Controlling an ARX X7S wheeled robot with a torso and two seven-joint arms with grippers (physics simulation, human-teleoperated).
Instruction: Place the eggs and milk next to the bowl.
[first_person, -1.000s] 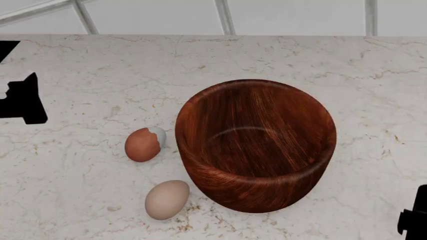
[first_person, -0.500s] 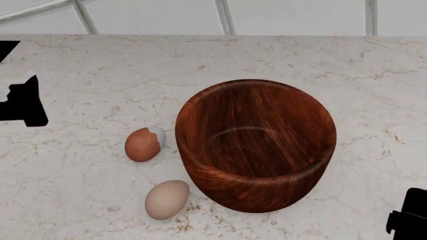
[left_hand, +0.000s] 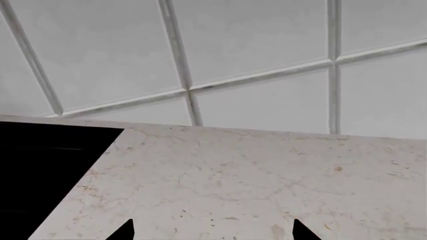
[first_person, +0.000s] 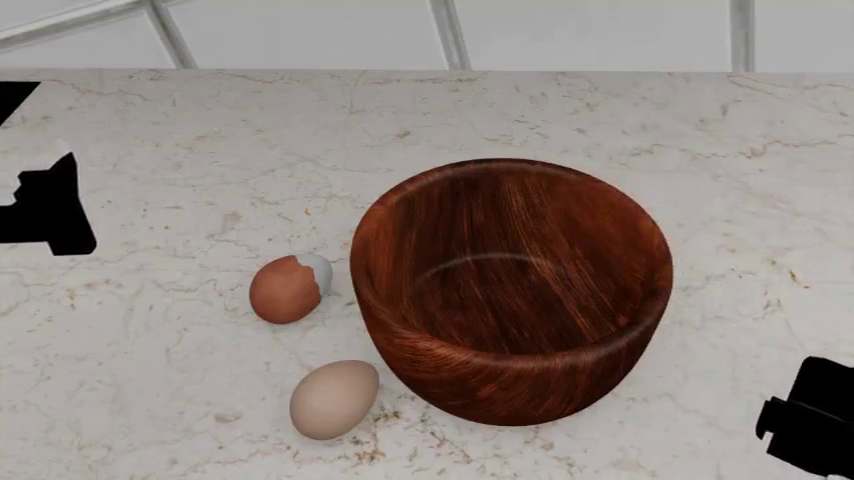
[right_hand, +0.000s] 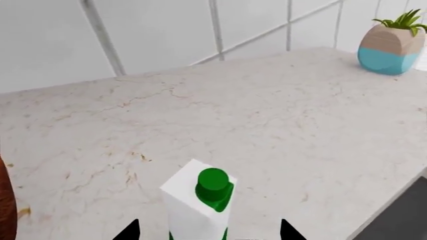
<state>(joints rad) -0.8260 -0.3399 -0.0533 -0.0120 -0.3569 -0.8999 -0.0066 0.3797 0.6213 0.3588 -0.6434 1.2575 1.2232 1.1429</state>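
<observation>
Right gripper (first_person: 811, 425) at the near right corner of the counter (first_person: 200, 150), a dark shape at the head view's edge. In its wrist view the fingertips stand apart on either side of the milk (right_hand: 198, 205), which sits upright between them, white body, green cap (right_hand: 213, 184) on top. Pads do not look pressed on the carton walls; whether there is contact low down I cannot tell, the base is cut off. Judgement: this is the grasp-or-carry of the milk, the last item to set down.

Pale egg (first_person: 334, 399) lies just beside the near left foot of the bowl (first_person: 513, 290). Brown egg (first_person: 286, 288) a little farther, at the bowl's left wall, close or touching. Both look done.

Doing it well, as I judge it: close squarely on the carton's flat sides, low enough that it does not tip, and keep it upright. Bring it to the open counter right of the bowl, clear of the rim, and lower it until the base sits flat before letting go. Avoid the left side; the eggs would roll at a knock.

Left gripper (first_person: 47, 205) at the far left, well apart from everything. Its wrist view shows two tips apart over bare marble, nothing between them.

Farthest: a potted plant (right_hand: 393, 41) near the tiled wall (left_hand: 253, 45), out of the way.
</observation>
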